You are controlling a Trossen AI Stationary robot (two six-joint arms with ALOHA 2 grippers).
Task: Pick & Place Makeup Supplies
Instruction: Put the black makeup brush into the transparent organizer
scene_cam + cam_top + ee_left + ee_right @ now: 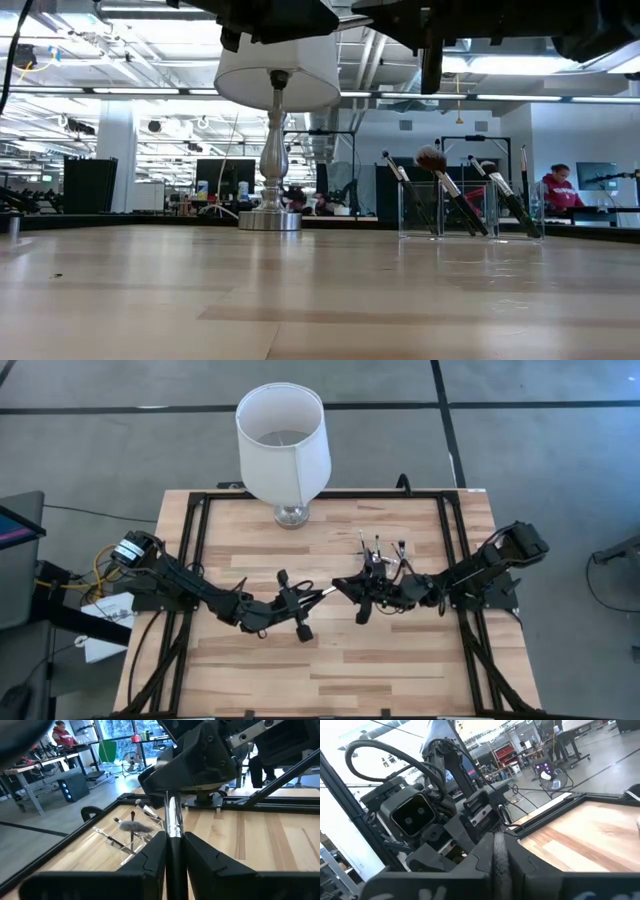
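A thin makeup brush (325,593) with a black handle and a silvery ferrule hangs level above the table's middle, between my two grippers. My left gripper (312,598) comes from the table's left and my right gripper (340,589) from its right. Each is shut on one end of the brush, fingertips almost meeting. Several more brushes (378,550) stand leaning in a small clear holder (383,565) just behind the right gripper; one has a fluffy head (432,158). The left wrist view shows the same holder (127,842). My left gripper pinches the brush between its two fingers (150,857) at the black handle (173,822), level, from the table's left, along the brush. The brush is lifted clear of the table. My right gripper pinches the brush's other end (499,847) between its two fingers, level, from the table's right; which part of the brush that end is, I cannot tell.
A lamp with a large white shade (283,435) on a silvery metal base (291,515) stands at the table's far edge, left of the holder. A black frame (195,540) runs along the table's sides. People (555,190) sit at desks in the room beyond.
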